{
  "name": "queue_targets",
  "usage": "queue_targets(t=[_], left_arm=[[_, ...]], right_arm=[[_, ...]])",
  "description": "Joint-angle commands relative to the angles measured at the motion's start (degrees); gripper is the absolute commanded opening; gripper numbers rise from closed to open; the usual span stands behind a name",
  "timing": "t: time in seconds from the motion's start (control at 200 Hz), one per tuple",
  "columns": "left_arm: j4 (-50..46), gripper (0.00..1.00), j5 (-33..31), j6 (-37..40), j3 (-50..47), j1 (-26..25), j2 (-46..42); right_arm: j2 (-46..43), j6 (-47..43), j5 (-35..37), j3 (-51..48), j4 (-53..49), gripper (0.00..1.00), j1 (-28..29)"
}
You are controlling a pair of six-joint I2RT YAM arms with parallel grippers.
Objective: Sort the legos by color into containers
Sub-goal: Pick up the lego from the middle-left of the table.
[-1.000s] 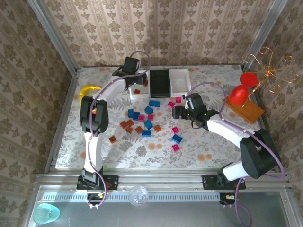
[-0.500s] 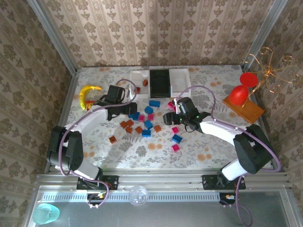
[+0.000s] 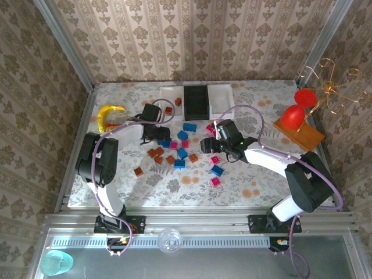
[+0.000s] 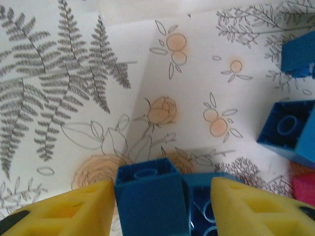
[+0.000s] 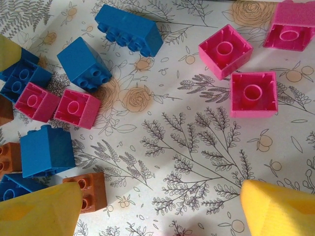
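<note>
Legos (image 3: 177, 152) scattered on bench (image 3: 256, 174); L hand (image 4: 162, 189) part-open astride blue lego (image 4: 150, 201), R hand (image 5: 160, 196) wide open near pink ones (image 5: 225, 50).

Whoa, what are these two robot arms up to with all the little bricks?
They are sorting loose legos by color into three joined trays at the far edge of the table. The left gripper has its fingers either side of a blue brick, with a gap on one side, so not clamped yet. The right gripper hangs open near some pink bricks, holding nothing. Two brown bricks lie in the left white tray; most others are scattered on the table.
</note>
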Motion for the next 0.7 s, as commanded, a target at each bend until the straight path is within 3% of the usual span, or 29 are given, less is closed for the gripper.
queue_targets(t=[0.0,0.51,0.695], left_arm=[[0.7,0.52,-1.5,-1.1,1.7,1.0,1.4],[0.7,0.41,-1.0,-1.4,-1.0,3.0,2.9],[-0.2,0.47,-1.9,-2.4,-2.1,2.6,1.7]], right_arm=[[-1.0,0.2,1.8,0.4,-0.7,0.85,0.2],[-0.4,0.5,2.0,0.1,-0.5,0.85,0.2],[-0.4,0.4,2.2,0.2,-0.8,0.85,0.2]])
